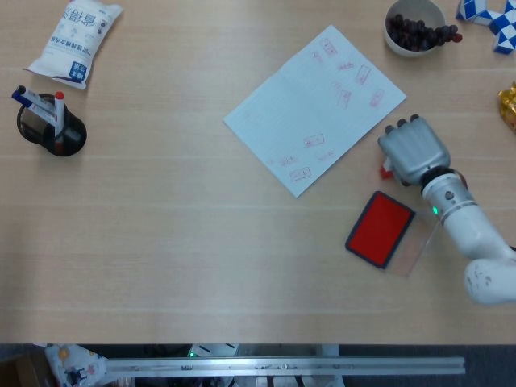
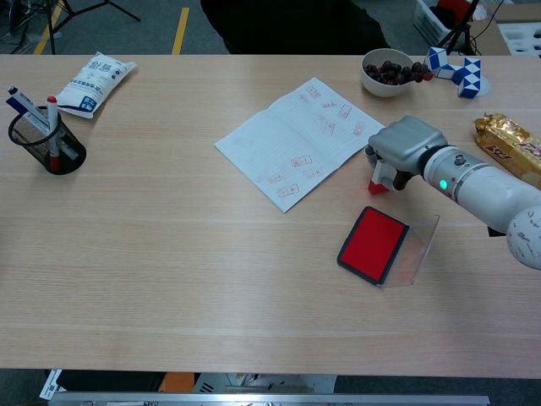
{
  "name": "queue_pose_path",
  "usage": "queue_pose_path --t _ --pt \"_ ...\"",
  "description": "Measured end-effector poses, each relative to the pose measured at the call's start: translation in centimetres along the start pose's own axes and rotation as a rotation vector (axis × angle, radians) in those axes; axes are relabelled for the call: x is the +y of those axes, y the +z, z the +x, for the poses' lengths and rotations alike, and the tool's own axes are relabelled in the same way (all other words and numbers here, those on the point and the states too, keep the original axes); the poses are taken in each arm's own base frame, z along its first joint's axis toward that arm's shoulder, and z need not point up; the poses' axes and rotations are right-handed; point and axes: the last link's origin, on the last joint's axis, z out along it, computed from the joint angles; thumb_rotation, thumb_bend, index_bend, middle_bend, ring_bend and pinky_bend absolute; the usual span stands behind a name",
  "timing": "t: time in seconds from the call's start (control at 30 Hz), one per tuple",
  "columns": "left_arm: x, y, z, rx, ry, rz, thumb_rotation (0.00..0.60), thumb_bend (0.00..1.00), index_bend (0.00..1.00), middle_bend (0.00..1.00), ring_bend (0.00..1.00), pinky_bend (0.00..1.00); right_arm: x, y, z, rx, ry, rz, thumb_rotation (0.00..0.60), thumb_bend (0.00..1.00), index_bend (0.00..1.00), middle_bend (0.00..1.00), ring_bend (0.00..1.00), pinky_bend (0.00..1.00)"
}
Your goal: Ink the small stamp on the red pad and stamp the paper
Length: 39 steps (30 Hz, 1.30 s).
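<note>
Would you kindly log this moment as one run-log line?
phase: setting stamp down | right robot hand: holds small stamp on table, between paper and red pad | pad: lid open | left hand: unseen

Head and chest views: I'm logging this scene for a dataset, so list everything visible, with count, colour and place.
paper: one, white with red stamp marks, table centre
ink pad: one, red, lid open, near the paper
small stamp: one, red and white, under the right hand
bowl: one, white, dark fruit inside, far edge
pen cup: one, black mesh, holds pens, left side
packet: one, white and blue, far left
puzzle toy: one, blue and white, beside the bowl
gold wrapper: one, right edge
right hand: one, grey, over the stamp
</note>
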Motion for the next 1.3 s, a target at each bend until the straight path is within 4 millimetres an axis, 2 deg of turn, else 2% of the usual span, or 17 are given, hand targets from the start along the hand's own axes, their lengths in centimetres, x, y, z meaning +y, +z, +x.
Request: queue_pose_path --t 0.37,0.87,1.1,1.3 --pt "0.0 0.0 0.0 0.000 -0.001 0.001 0.600 0.12 0.00 0.11 0.13 0.09 0.0 -0.3 0.3 0.014 0.005 0.007 0.600 0.30 0.43 0.34 0.29 0.30" --pt "0.2 0.1 0.0 -0.002 0.001 -0.011 0.600 0.12 0.00 0.11 0.13 0.09 1.2 -3.1 0.4 0.024 0.014 0.004 0.600 0.30 0.43 0.34 0.29 0.30" --pt "0.3 0.1 0.1 0.002 0.001 -0.014 0.600 0.12 0.00 0.11 0.13 0.09 1.6 -3.4 0.1 0.027 0.024 0.001 0.600 0.30 0.43 0.34 0.29 0.30" --pt "0.4 0.2 0.2 0.006 0.001 -0.017 0.600 0.12 0.00 0.11 0.13 0.09 2.0 -3.8 0.6 0.050 0.033 -0.002 0.600 0.30 0.43 0.34 0.29 0.30"
